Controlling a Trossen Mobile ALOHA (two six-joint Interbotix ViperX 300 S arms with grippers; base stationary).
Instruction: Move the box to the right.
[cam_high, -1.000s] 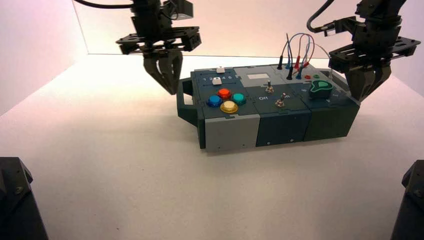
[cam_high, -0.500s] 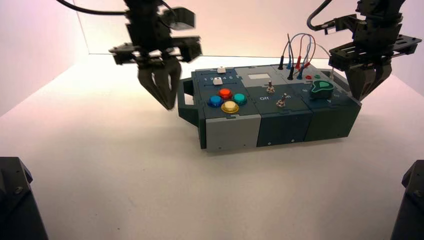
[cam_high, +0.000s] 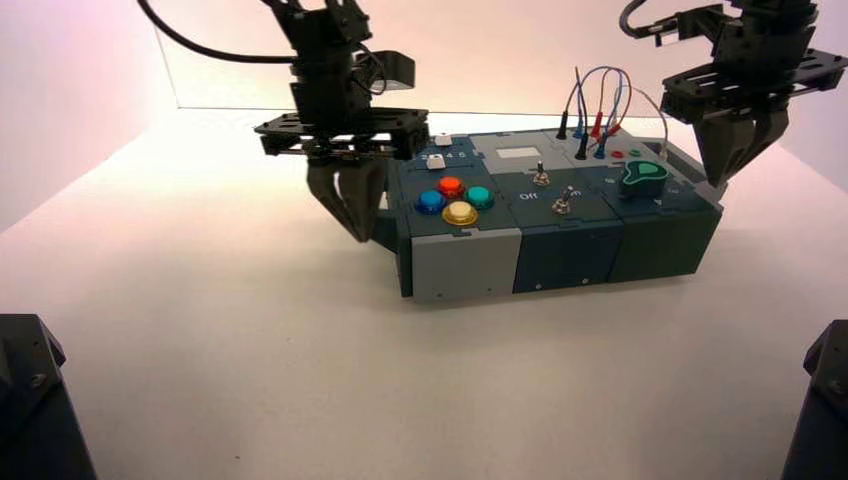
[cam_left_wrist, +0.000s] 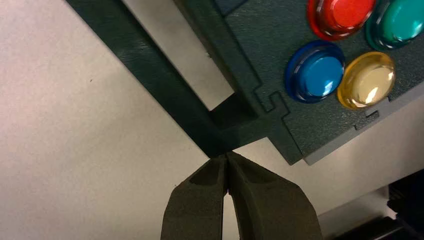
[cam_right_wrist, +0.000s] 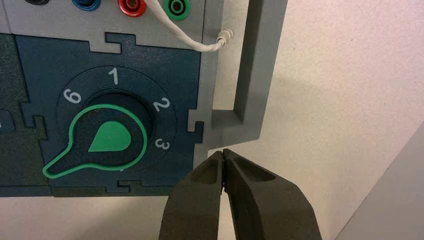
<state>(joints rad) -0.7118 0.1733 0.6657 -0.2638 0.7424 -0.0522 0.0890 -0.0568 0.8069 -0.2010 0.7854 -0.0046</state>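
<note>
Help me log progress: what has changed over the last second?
The left end effector, fingers shut, swung right and lower, up against the box's left handle, holding nothing. The right end effector, also shut, rose slightly beside the right handle. The box has not visibly shifted.

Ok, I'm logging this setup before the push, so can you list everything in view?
box: one, dark teal-grey with a light grey front panel, centre of the table
end handles: two, dark one at the box's left end, grey one at its right end
round buttons: four, red, teal, blue, yellow, left section
toggle switches: two, metal, middle section
knob: one, green, right section
wires: several, looped, back right of the box
table: one, white
left gripper: shut, at the left handle
right gripper: shut, by the right handle
</note>
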